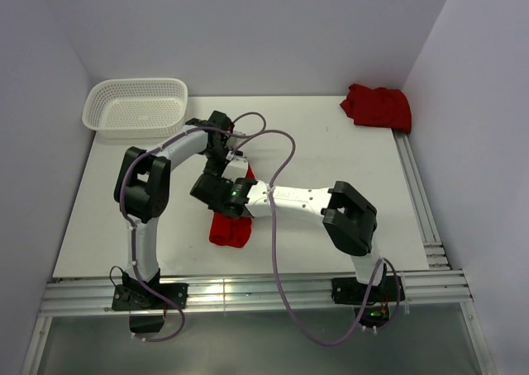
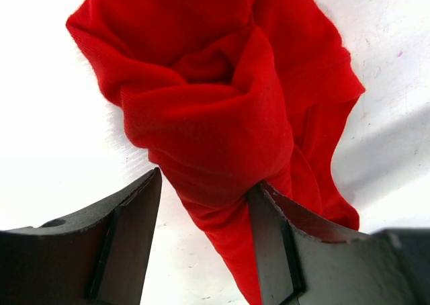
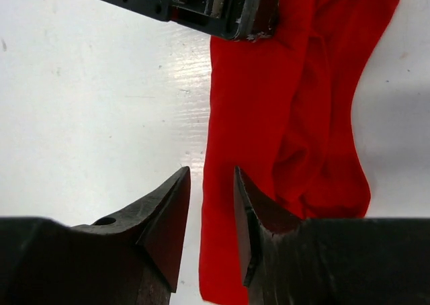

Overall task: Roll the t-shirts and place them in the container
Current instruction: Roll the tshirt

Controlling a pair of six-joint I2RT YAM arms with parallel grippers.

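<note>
One red t-shirt (image 1: 229, 229) lies bunched into a loose roll on the white table near the front middle, partly hidden under both arms. In the left wrist view this t-shirt (image 2: 208, 117) is a twisted bundle. My left gripper (image 2: 205, 177) is open around its narrow end, and the cloth touches only the right finger. My right gripper (image 3: 212, 174) is narrowly open over the long straight edge of the t-shirt (image 3: 269, 117). Both grippers meet over it in the top view, the left (image 1: 221, 162) one at the back and the right (image 1: 213, 195) one in front. The second red t-shirt (image 1: 377, 106) lies crumpled at the back right.
A white mesh basket (image 1: 136, 106) stands at the back left corner. Metal rails (image 1: 417, 193) run along the right and front edges of the table. The left gripper's body (image 3: 195, 3) shows at the top of the right wrist view, close to my right fingers.
</note>
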